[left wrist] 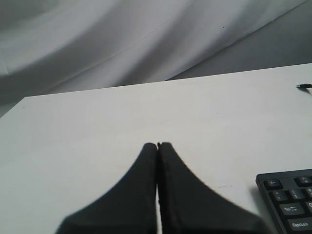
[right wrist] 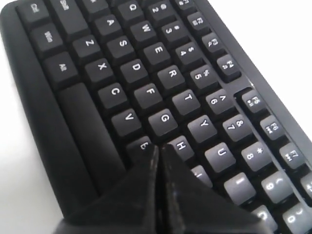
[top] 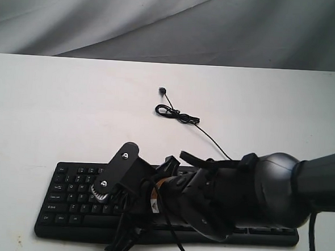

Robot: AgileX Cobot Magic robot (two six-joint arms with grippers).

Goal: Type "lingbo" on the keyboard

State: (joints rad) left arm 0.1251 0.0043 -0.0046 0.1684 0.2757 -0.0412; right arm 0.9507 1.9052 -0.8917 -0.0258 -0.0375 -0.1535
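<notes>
The black keyboard (top: 66, 202) lies along the table's near edge, its middle hidden under my right arm (top: 249, 190). In the right wrist view, the right gripper (right wrist: 158, 147) is shut with nothing in it. Its tips are down at the keyboard (right wrist: 122, 68), between the B key (right wrist: 141, 145) and the H key (right wrist: 181, 145). Whether a key is pressed cannot be told. The left gripper (left wrist: 157, 145) is shut and empty over bare white table. The keyboard's Esc corner (left wrist: 287, 200) lies off to its side. The left gripper does not show in the exterior view.
The keyboard's thin black cable (top: 176, 114) coils on the white table (top: 54, 113) behind the keyboard, and its plug (top: 162, 91) lies loose. The plug (left wrist: 303, 86) also shows in the left wrist view. A grey cloth backdrop (top: 162, 23) hangs beyond the table's far edge.
</notes>
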